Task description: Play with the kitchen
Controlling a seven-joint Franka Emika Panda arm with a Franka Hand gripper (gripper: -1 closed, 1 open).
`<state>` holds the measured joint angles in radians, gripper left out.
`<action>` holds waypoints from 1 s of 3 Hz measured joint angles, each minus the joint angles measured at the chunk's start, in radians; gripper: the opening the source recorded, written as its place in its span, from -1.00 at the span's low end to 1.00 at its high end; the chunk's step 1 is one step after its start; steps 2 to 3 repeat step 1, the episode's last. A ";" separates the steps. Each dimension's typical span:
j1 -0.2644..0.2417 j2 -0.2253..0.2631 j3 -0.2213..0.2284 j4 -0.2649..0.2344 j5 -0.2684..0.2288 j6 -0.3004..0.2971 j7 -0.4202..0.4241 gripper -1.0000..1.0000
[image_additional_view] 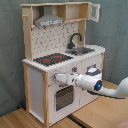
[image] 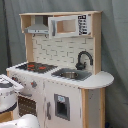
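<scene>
In the second exterior view the gripper [image_additional_view: 59, 78] is nearest, reaching in from the second exterior view's right at the end of the white arm [image_additional_view: 92, 81]. Its tip sits level with the band of knobs on the front of the kitchen [image_additional_view: 60, 65], just above the oven door [image_additional_view: 62, 97] and just under the front lip of the red-ringed hob [image_additional_view: 52, 59]. Whether the jaws are apart or closed, and whether they have anything in them, I cannot tell; the tip looks to be against or just beside the front panel, with no gap I can be sure of.

The kitchen stands on light wooden tabletops [image_additional_view: 20, 120] against a grey curtain [image_additional_view: 10, 50]. Taking the hob as the landmark: the sink [image_additional_view: 82, 50] lies beside it along the same worktop, with the black faucet [image_additional_view: 75, 39] rising behind the sink. Behind the hob is the pegboard back, above it the grey hood [image_additional_view: 49, 20], and at the very top an open shelf.

In the first exterior view only a part of the arm [image: 7, 95] shows at the first exterior view's left edge, close to the hob side of the kitchen's front.

My reading is that the step in hand is working a control on the front panel, likely a hob knob or the oven door's top edge. The next move would call for a small, steady advance or twist at that height without pushing the light toy backwards.
</scene>
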<state>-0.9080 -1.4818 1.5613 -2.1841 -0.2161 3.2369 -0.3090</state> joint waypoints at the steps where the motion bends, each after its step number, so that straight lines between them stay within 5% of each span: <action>1: 0.004 -0.001 -0.003 0.042 -0.001 -0.009 -0.046 1.00; 3: 0.004 -0.001 -0.003 0.042 -0.001 -0.009 -0.046 1.00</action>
